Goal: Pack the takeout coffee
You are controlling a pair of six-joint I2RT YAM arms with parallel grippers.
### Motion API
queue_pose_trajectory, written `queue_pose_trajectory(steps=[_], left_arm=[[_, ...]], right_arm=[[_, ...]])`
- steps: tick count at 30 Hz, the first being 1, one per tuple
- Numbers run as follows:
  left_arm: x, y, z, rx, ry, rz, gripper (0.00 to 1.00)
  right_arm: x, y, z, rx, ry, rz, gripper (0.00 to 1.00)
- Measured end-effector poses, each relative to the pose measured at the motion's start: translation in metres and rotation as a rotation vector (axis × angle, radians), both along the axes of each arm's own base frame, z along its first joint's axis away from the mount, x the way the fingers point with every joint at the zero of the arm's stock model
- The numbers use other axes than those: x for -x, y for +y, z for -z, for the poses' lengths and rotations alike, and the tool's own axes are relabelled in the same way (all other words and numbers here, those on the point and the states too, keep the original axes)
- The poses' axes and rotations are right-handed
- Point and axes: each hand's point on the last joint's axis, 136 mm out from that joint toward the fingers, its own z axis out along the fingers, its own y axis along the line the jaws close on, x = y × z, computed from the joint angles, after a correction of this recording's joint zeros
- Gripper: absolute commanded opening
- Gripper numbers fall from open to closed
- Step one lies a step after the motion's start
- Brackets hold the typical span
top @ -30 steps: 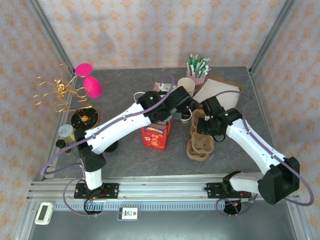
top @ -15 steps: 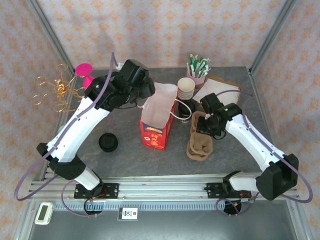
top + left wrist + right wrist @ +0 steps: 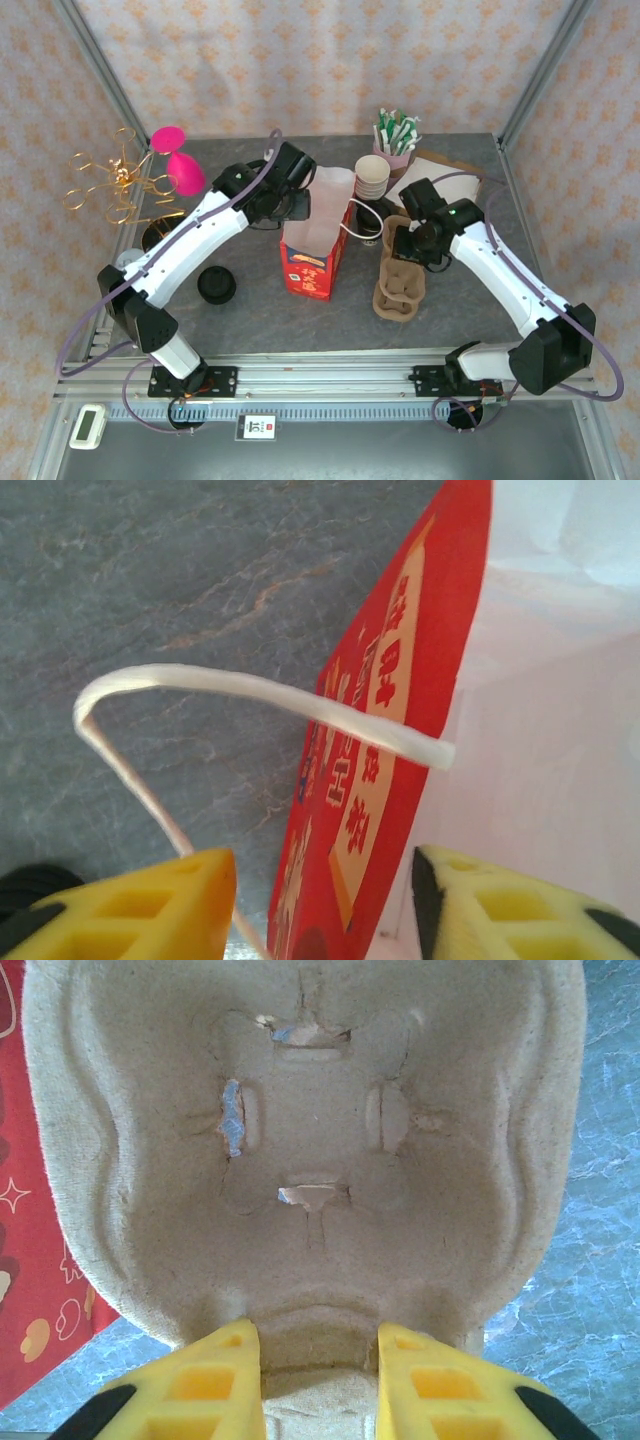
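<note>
A red paper bag point(image 3: 315, 245) stands open at mid-table, its pale inside showing. My left gripper point(image 3: 292, 205) is at its left rim. In the left wrist view the bag's red wall point(image 3: 400, 680) runs between the yellow fingers of the left gripper point(image 3: 322, 880), with a gap on each side, so the jaws are open. A white handle point(image 3: 250, 685) loops out over the table. The brown pulp cup carrier point(image 3: 398, 290) lies right of the bag. My right gripper point(image 3: 408, 243) is part open at its far rim. Its fingers straddle the rim in the right wrist view point(image 3: 318, 1345), with the carrier point(image 3: 320, 1110) beyond them.
A stack of paper cups point(image 3: 371, 178) stands behind the bag, with a pink cup of sachets point(image 3: 395, 140) and brown paper point(image 3: 435, 178) further back right. A black lid point(image 3: 216, 285) lies left of the bag. A gold wire stand point(image 3: 115, 185) and pink shapes point(image 3: 180, 165) are at the far left.
The left arm has drawn back from across the bag, swung left and come to the bag's left rim; the bag still stands open. The right arm has hardly moved.
</note>
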Motion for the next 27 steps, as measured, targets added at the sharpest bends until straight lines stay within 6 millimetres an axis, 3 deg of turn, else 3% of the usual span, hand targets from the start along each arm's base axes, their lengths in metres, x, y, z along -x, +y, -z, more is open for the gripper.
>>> queue_pose_trajectory(steps=[7,10,21,27], left_arm=[[-0.01,0.001,0.001,0.005,-0.025,0.021,0.09],[-0.012,0.005,-0.001,-0.012,-0.036,0.02,0.0],[-0.019,0.03,-0.046,-0.107,-0.149,-0.043,0.0],[-0.023,0.04,-0.051,-0.177,-0.16,-0.065,0.0]], right_arm=[[-0.004,0.003,-0.015,-0.02,-0.025,-0.001,0.25],[-0.006,0.004,-0.022,-0.027,-0.038,0.001,0.25],[-0.009,0.012,-0.042,-0.075,-0.059,0.012,0.24],[-0.016,0.025,-0.06,-0.124,-0.085,0.009,0.24]])
